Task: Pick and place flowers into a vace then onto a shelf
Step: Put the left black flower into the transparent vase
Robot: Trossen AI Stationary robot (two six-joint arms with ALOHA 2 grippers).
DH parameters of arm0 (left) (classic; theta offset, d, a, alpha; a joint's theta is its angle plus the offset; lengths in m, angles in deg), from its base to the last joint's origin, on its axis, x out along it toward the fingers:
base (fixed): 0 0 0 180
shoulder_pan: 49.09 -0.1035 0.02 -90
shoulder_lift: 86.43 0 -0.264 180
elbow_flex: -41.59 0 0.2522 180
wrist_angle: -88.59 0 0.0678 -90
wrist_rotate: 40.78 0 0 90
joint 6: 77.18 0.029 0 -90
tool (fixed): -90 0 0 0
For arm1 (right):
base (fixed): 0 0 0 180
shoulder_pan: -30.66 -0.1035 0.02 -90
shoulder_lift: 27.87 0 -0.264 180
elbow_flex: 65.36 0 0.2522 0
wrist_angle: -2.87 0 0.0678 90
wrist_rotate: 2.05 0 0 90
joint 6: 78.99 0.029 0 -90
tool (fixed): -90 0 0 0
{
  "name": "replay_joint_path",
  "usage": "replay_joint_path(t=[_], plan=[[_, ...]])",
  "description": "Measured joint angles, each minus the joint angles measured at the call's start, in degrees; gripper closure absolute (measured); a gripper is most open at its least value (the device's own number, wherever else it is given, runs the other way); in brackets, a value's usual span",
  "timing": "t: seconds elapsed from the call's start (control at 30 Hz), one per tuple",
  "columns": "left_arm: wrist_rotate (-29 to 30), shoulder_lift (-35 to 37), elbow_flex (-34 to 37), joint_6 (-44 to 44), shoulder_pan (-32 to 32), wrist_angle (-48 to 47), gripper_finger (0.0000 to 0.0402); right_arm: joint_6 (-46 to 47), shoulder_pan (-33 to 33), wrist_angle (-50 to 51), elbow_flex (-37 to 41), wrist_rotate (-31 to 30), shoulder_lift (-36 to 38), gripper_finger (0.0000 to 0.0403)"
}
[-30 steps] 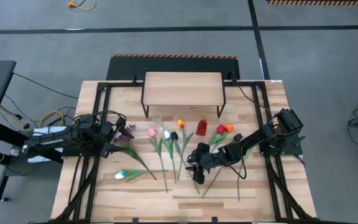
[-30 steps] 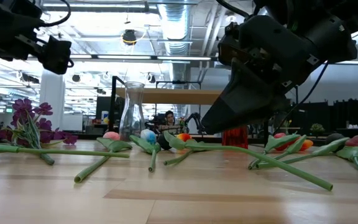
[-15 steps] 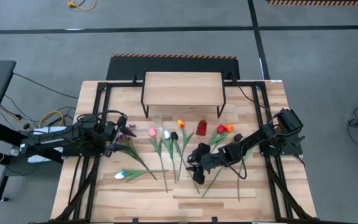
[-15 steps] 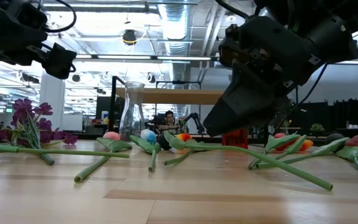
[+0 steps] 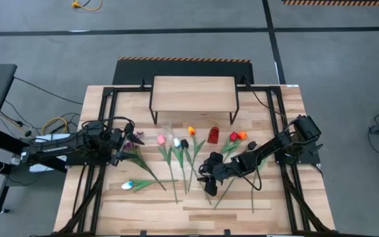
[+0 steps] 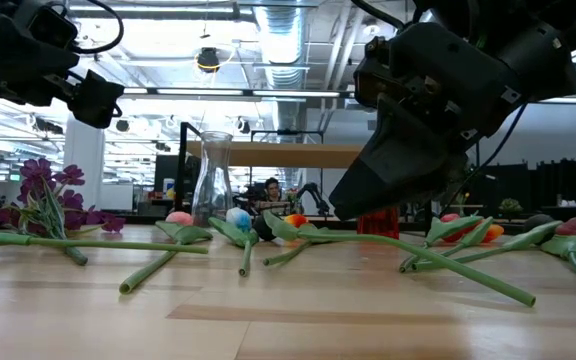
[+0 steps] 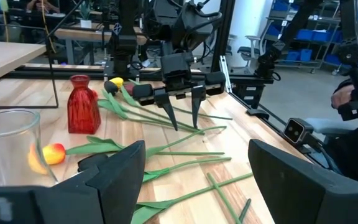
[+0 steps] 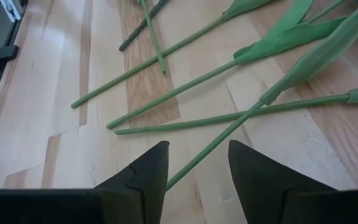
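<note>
While the wooden shelf [image 5: 193,92] stands empty at the table's far edge, we see the tulips [image 5: 183,158] lying loose mid-table, the clear vase [image 6: 211,180] upright behind them, the left gripper [image 5: 125,140] open above purple sprigs [image 6: 43,195], the right gripper [image 8: 194,163] parted, astride a green stem [image 8: 213,144], ungripped

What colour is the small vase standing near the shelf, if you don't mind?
Red: the small vase shows best in the left wrist view.

An industrial lab: exposed ceiling ducts [image 6: 288,40], blue storage bins [image 7: 284,37], concrete floor [image 5: 45,46].
</note>
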Motion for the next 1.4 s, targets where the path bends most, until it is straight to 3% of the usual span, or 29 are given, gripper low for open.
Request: replay_joint_path(t=[0.4, 0.83, 1.4], plan=[[0.10, 0.00, 0.00, -0.57, 0.00, 0.02, 0.0126, 3.08, -0.84, -0.41, -0.02, 4.20, 0.00, 0.0247], [0.10, 0.00, 0.00, -0.57, 0.00, 0.03, 0.0126, 0.54, 0.51, 14.22, -7.64, 4.41, 0.00, 0.0248], [0.92, 0.00, 0.00, -1.45, -0.02, 0.03, 0.0126, -2.47, 5.05, 17.54, -8.79, 7.58, -0.02, 0.0248]])
